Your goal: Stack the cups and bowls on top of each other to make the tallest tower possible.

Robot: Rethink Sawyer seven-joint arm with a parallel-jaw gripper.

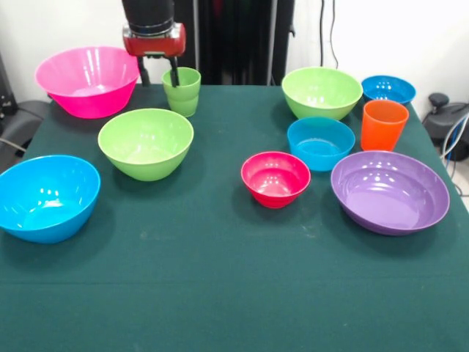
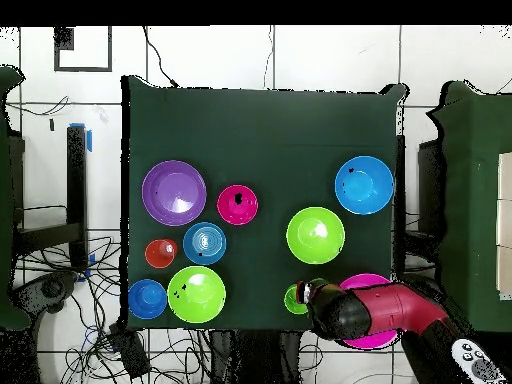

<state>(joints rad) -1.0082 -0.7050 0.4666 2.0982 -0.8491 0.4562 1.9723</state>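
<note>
Hiding tool (image 1: 157, 73), arm covering pink bowl (image 2: 372, 283)

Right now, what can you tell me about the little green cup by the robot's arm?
The light green cup is a smooth, shiny plastic tumbler, taller than wide, standing upright and open at the top on the green table cloth. It sits near the table's far edge, between the big pink bowl and a lime green bowl. The end effector reaches its rim, one finger dipping inside.

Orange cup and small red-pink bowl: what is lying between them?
A blue bowl sits between the orange cup and the red-pink bowl, clearest in the front view.
</note>
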